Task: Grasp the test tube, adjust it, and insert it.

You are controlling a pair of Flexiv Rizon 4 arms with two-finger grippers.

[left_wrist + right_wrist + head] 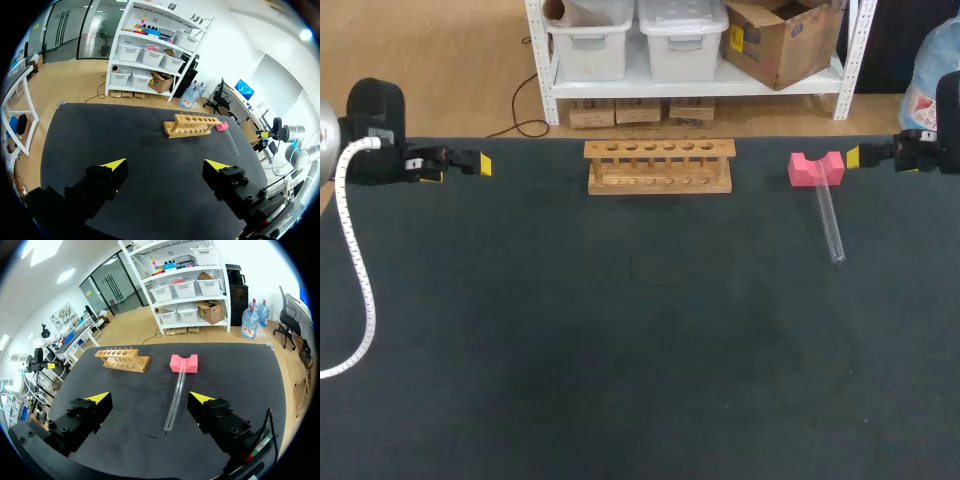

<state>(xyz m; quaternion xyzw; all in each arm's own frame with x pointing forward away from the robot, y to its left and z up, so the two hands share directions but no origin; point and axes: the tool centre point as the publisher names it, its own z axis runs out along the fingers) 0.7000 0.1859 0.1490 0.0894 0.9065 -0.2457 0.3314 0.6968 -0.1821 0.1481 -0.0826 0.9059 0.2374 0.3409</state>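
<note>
A clear glass test tube (829, 222) lies on the dark table, its top end resting in the notch of a pink foam block (816, 169). A wooden rack (659, 166) with a row of holes stands at the back middle. My right gripper (853, 157) hovers open at the right edge, just beside the pink block. In the right wrist view the test tube (176, 400) lies ahead of the open gripper (151, 399), between its fingers' lines, with the pink block (183, 363) and rack (122, 360) beyond. My left gripper (480, 164) stands open at the far left, well clear of the rack (192, 125).
The dark table mat (620, 350) spreads wide in front of the rack and tube. The table's back edge runs just behind the rack. My left arm's white cable hose (358, 270) hangs over the table's left side.
</note>
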